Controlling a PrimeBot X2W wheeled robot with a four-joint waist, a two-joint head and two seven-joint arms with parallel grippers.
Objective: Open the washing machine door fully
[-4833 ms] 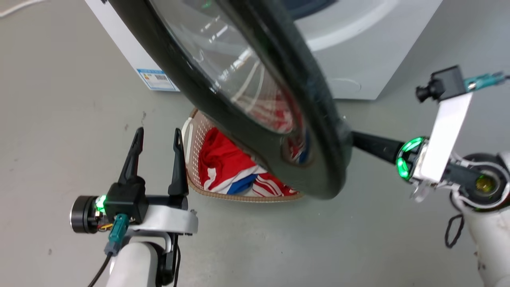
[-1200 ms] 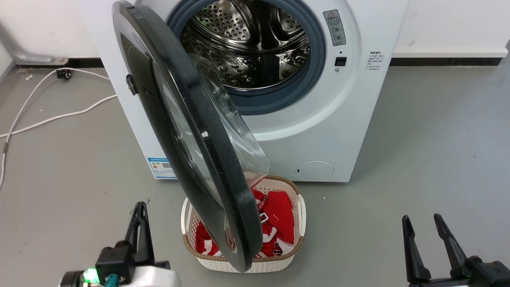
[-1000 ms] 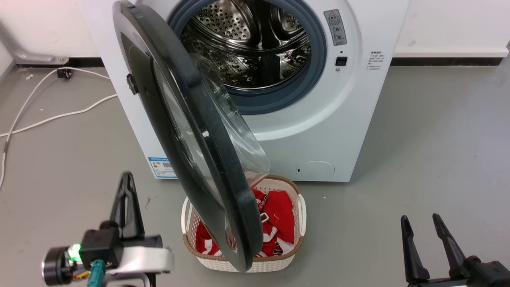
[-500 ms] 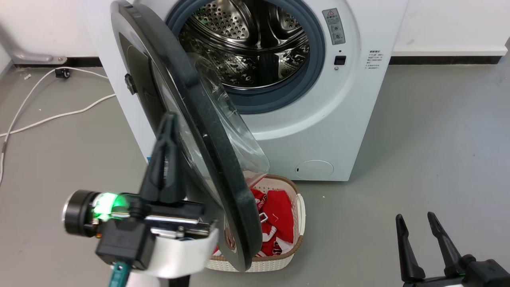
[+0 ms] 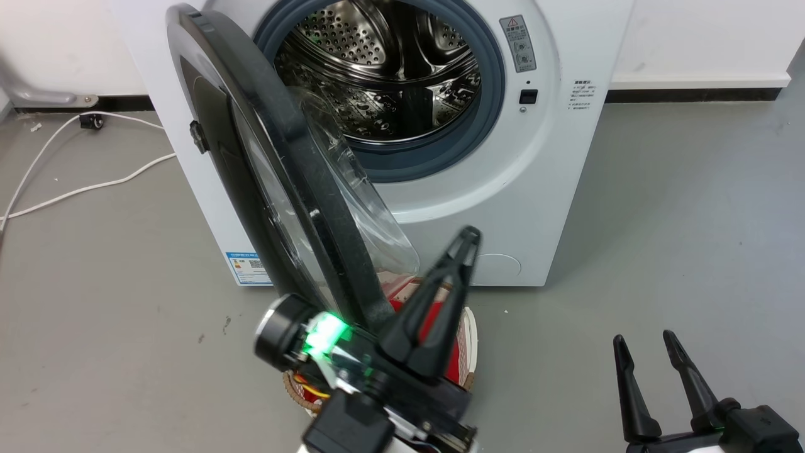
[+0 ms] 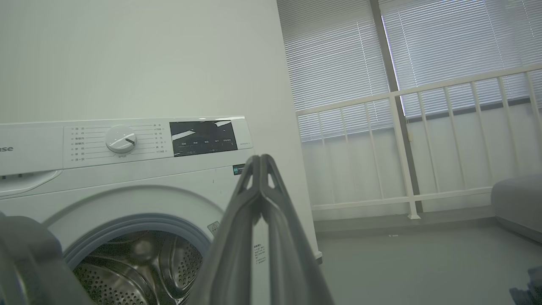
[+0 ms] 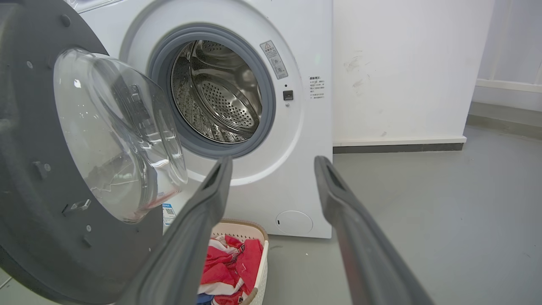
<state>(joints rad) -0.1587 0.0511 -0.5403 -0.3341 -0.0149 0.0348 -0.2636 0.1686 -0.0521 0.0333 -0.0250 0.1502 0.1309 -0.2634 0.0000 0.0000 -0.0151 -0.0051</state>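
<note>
While the door (image 5: 286, 135) is standing partly swung out from the machine (image 5: 541, 189), it is hanging from the hinge side at the left of the head view and is turning its thick matte black rim almost edge-on to that camera. Its clear glass bowl (image 7: 114, 135) is bulging from the dark inner face toward the opening, and its lower edge is hanging above the basket (image 5: 470, 340). The white machine is standing on the grey floor against a white wall, and it is exposing a perforated steel drum (image 5: 377, 69) inside a grey gasket (image 5: 490, 107). Count: one door, one machine, one drum, one basket, one blue label (image 5: 248, 264), one round flap (image 5: 500, 264), one dial (image 6: 120, 139), two grippers with two fingers each. The left gripper (image 5: 468, 239) is pointing up across the door's lower edge in the head view; its fingers are pressing together tip to tip and are gripping nothing. Contact between it and the door cannot be judged. The right gripper (image 5: 643, 340) is resting at the lower right, well apart from the door, with its fingers spread wide and holding nothing. Red clothes (image 7: 237, 262) are lying in the basket just in front of the machine.
</note>
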